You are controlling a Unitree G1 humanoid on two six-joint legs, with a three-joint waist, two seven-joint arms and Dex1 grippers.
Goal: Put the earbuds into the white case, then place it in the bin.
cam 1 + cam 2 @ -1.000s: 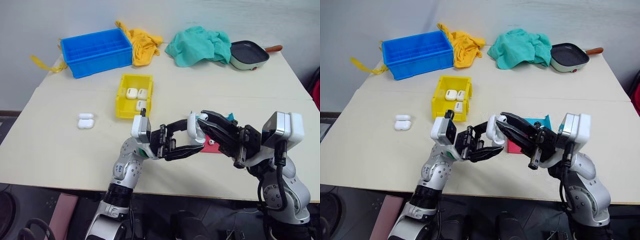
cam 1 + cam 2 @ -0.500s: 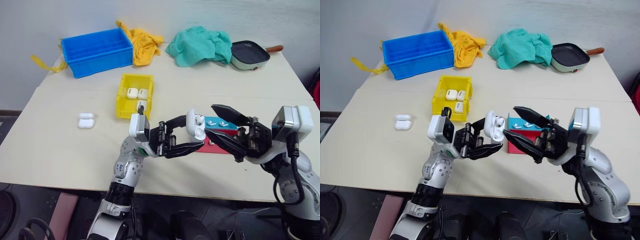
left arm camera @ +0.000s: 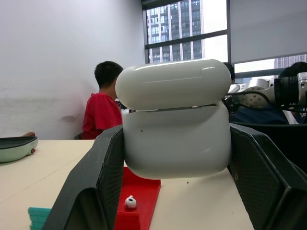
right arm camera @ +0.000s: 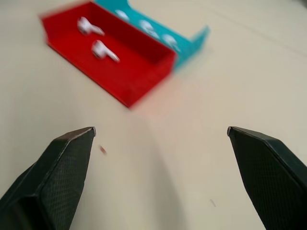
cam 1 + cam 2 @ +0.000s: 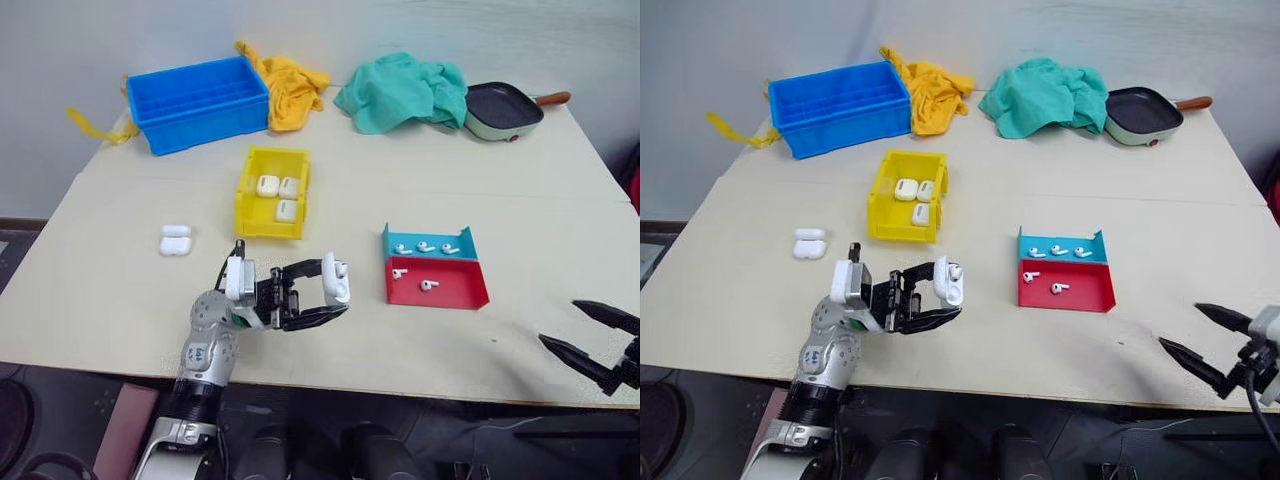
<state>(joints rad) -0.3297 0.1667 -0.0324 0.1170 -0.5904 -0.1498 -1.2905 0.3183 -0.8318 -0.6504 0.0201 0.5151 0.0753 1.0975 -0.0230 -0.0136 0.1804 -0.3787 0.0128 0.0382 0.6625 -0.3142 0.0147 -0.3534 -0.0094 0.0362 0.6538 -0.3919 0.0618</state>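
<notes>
Currently left end effector [image 5: 322,290] clamped on white case [image 5: 336,281], lid wide open, above counter [image 5: 110,300] near yellow bin [image 5: 250,200]. Right end effector [image 5: 592,340] spread wide, empty, past red tray [image 5: 450,293] with earbuds [image 5: 430,285].

Five white cases [image 5: 337,281], six earbuds [image 5: 400,248]

Silver-grey jointed left arm [image 5: 205,345], white wrist block, thin black cable, black textured claw [image 5: 338,295] fingers, possibly carbon-fibre

Head pair looks down over the table [image 5: 120,300]; wrist views sit close, both sharing the red tray [image 4: 120,62].
</notes>
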